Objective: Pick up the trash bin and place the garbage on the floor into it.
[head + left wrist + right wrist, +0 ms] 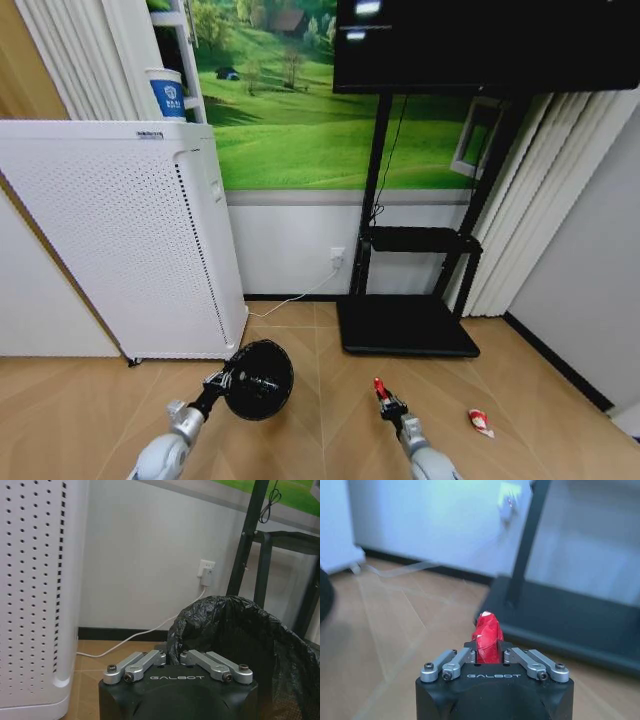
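My left gripper (pixel 226 380) is shut on the rim of the trash bin (pixel 259 379), a small black round basket lined with a black bag (pixel 235 630), held off the floor (pixel 330 420) in the lower middle of the head view. To its right my right gripper (pixel 383 394) is shut on a red wad (pixel 487 639) of garbage that sticks up between its fingers. A red-and-white wrapper (pixel 481 422) lies on the floor further right.
A tall white perforated appliance (pixel 110 240) stands at the left against the wall. A black TV stand with a flat base (pixel 405 325) stands at the back centre. A white cable (pixel 135 637) runs along the floor to a wall socket (pixel 207 572).
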Robot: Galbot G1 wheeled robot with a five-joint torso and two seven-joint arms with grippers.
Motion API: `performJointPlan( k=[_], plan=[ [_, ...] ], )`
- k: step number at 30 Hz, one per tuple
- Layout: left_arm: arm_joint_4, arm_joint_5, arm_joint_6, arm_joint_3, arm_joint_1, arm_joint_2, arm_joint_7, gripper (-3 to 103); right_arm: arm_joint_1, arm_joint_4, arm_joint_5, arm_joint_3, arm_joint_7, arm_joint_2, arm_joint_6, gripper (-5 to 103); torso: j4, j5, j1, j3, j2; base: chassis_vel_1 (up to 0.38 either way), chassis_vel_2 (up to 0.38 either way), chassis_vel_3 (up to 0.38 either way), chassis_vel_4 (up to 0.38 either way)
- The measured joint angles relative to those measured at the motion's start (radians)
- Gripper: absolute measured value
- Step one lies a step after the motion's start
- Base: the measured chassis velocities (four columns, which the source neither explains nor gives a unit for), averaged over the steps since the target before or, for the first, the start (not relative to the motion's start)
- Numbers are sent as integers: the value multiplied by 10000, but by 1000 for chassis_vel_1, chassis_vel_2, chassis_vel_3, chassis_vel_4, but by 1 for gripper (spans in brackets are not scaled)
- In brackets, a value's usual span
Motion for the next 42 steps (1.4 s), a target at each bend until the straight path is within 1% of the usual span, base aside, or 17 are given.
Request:
performJointPlan(
  k=[4, 7, 12, 13, 14, 16, 17, 19, 20, 22, 23, 26, 31, 36, 37, 40, 42],
  plan=[
    [230, -92, 54, 515, -410, 87, -119, 6, -464, 749, -76, 51, -387, -23, 657, 20, 0, 0, 0, 0, 0, 0, 0, 0, 0],
    [236, -97, 56, 527, -419, 90, -123, 6, -476, 773, -76, 51, -400, -26, 673, 20, 0, 0, 0, 0, 1, 0, 0, 0, 0],
    [783, -630, 151, 1333, -1103, 221, -309, 6, -1001, 1594, -182, 45, -1124, -143, 1444, 20, 1, -1, 0, 0, 1, 0, 0, 0, 0],
    [1023, -984, 214, 1745, -1396, 226, -414, 6, -1124, 1774, -297, -8, -1431, -152, 1725, 20, 1, 0, 0, 0, 1, 0, 0, 0, 0],
    [1023, -984, 214, 1745, -1396, 226, -414, 6, -1124, 1774, -297, -8, -1431, -152, 1725, 20, 1, 0, 0, 0, 1, 0, 0, 0, 0],
    [1494, -1197, 251, 2722, -2125, 216, -462, 6, -1163, 1921, -586, -214, -1903, -118, 2080, 19, 1, 1, -1, -1, 1, 0, 0, 0, 0],
    [1494, -1197, 251, 2722, -2125, 216, -462, 6, -1163, 1921, -586, -214, -1903, -118, 2080, 19, 1, 1, -1, -1, 1, 0, 0, 0, 0],
    [1756, -1191, 250, 3497, -2685, 177, -479, 6, -1047, 1865, -742, -389, -2056, 12, 2179, 19, 1, 0, 0, 0, 1, 0, 0, 0, 0],
    [1756, -1191, 250, 3497, -2685, 177, -479, 6, -1047, 1865, -742, -389, -2056, 12, 2179, 19, 1, 0, 0, 0, 1, 0, 0, 0, 0],
    [1864, -1192, 242, 4169, -3161, 58, -556, 6, -927, 1779, -819, -539, -2167, 97, 2239, 19, 1, 1, 0, 0, 1, 0, 0, 0, 0],
    [1864, -1192, 242, 4169, -3161, 58, -556, 6, -927, 1779, -819, -539, -2167, 97, 2239, 19, 1, 1, 0, 0, 1, 0, 0, 0, 0],
    [1913, -1154, 236, 4891, -3542, -191, -610, 6, -756, 1656, -855, -640, -2220, 159, 2254, 19, -1, 0, 0, 0, 1, 0, 0, 0, 0],
    [1620, -1123, 235, 5362, -3601, -292, -608, 6, -667, 1564, -855, -616, -2227, 182, 2266, 19, 2, 1, -1, 1, 1, 0, 0, 0, 0],
    [1316, -964, 231, 5406, -3521, -274, -602, 6, -679, 1498, -918, -537, -2184, 217, 2293, 19, 2, 0, -1, 0, 1, 0, 0, 0, 0],
    [1206, -938, 229, 5381, -3494, -237, -601, 6, -685, 1473, -974, -512, -2137, 249, 2299, 16, 1, -2, -1, 0, 1, 0, 0, 0, 0],
    [923, -933, 223, 5308, -3436, -49, -603, 6, -649, 1334, -1315, -483, -1822, 477, 2623, 30, 3, 2, -1, 0, 1, 0, 0, 0, 0],
    [884, -933, 223, 5294, -3431, -2, -603, 6, -646, 1336, -1372, -479, -1744, 512, 2646, 30, 4, 0, -1, 0, 1, 0, 0, 0, 0]
  ],
)
